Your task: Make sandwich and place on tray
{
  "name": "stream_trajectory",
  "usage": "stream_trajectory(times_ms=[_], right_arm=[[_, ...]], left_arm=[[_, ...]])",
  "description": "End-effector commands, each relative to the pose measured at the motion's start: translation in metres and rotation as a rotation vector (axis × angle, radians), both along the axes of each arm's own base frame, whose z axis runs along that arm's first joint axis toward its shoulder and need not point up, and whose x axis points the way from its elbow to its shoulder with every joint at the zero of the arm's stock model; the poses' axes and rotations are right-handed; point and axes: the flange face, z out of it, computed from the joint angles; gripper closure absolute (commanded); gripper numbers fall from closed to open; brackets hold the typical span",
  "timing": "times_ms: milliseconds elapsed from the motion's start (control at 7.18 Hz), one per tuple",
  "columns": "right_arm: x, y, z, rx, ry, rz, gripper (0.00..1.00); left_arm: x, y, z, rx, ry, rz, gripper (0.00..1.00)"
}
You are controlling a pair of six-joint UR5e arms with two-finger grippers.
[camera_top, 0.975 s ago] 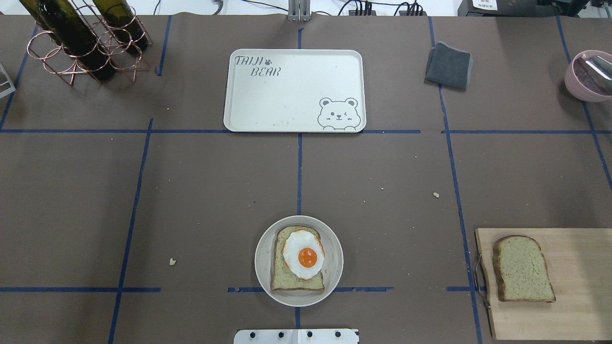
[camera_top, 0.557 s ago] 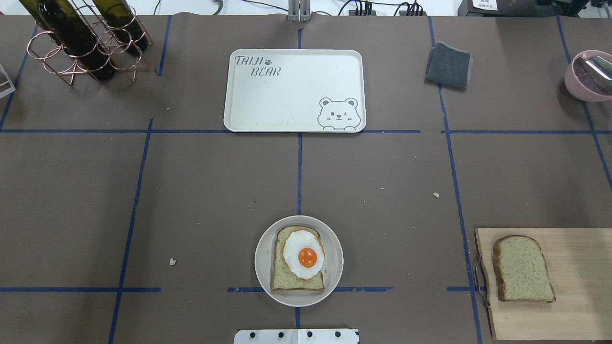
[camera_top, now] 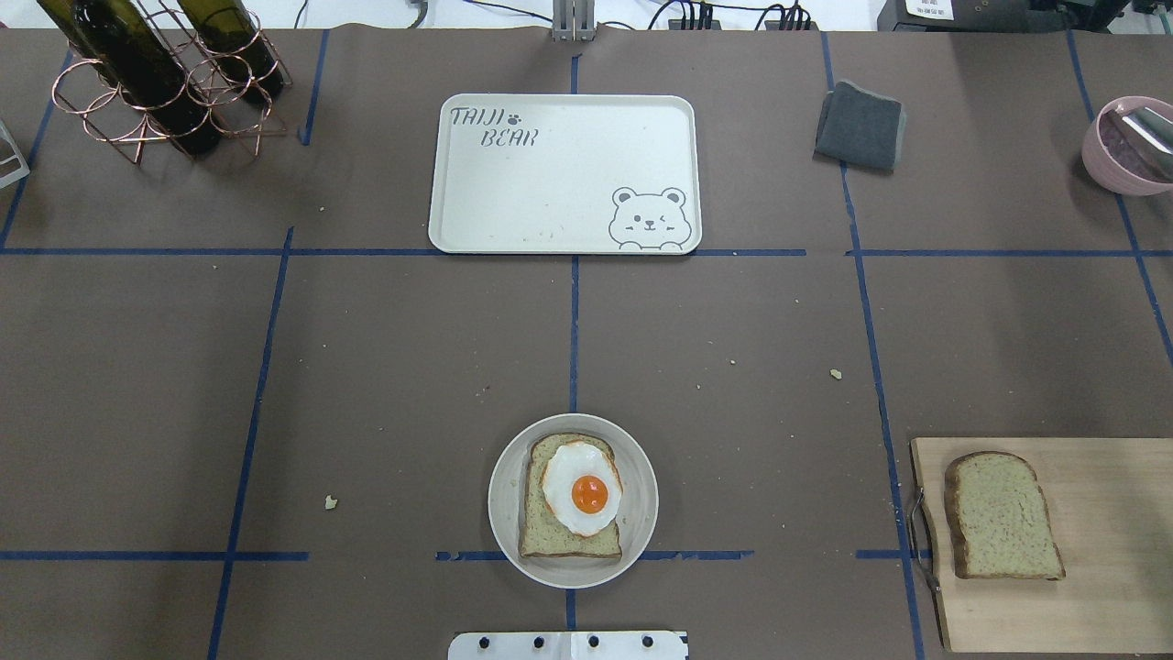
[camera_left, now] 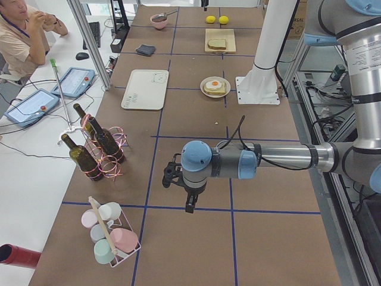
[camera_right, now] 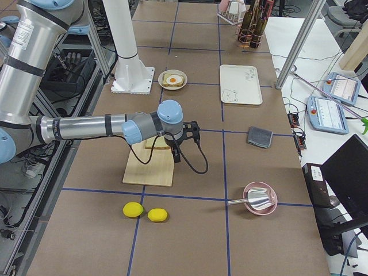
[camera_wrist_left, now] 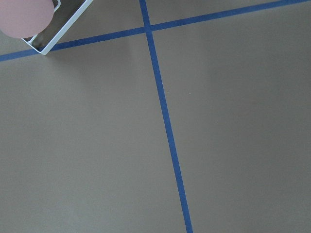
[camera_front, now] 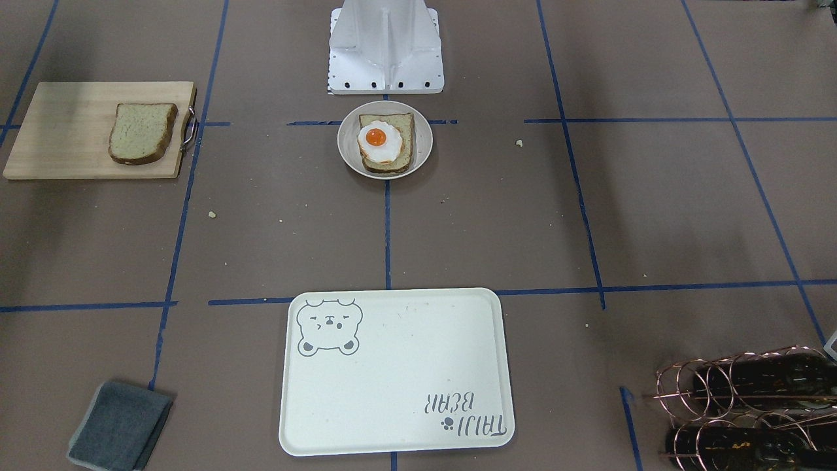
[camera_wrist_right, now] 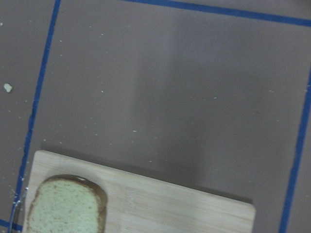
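"TAIJI BEAR" in grey on cream tray [camera_top: 568, 119]; no other legible txt.

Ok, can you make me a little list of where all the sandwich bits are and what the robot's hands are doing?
bottom slice: on the round plate
egg: on the bottom slice, yolk up
top slice: alone on the cutting board
tray: far side, no food on it
left gripper: over bare table, open or shut unclear
right gripper: hovering by the cutting board, open or shut unclear
stacked yet: no
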Motion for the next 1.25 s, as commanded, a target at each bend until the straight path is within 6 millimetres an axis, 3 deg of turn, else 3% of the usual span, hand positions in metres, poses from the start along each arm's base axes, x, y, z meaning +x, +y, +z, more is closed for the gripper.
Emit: stream_trajectory(times_ms=[0, 279, 418, 557, 836, 1115], right_arm=[[-0.058, 0.022, -0.008, -0.084, -0.051, 0.12, 0.0], [-0.095, 0.041, 0.019, -0.069, -0.087, 0.176, 0.01], [-0.115, 0.053, 0.022, -0.079, -0.075, 0.189, 0.03], [-0.131, 0.072, 0.039, -0.063, -0.089, 0.221, 0.04], [-0.15, 0.087, 0.051, -0.052, -0.122, 0.232, 0.12], [-0.153, 0.089, 0.05, -0.053, -0.124, 0.23, 0.31]], left_arm=[[0.0, 0.0, 0.0, 0.001, 0.0, 0.001, 0.0], [0.0, 0.0, 0.001, -0.001, 0.0, 0.001, 0.0], [0.0, 0.0, 0.001, -0.001, 0.0, 0.001, 0.0], [0.0, 0.0, 0.001, -0.001, 0.0, 0.001, 0.0], [0.0, 0.001, 0.001, -0.002, 0.0, -0.001, 0.0], [0.0, 0.0, 0.001, -0.002, 0.0, 0.001, 0.0]])
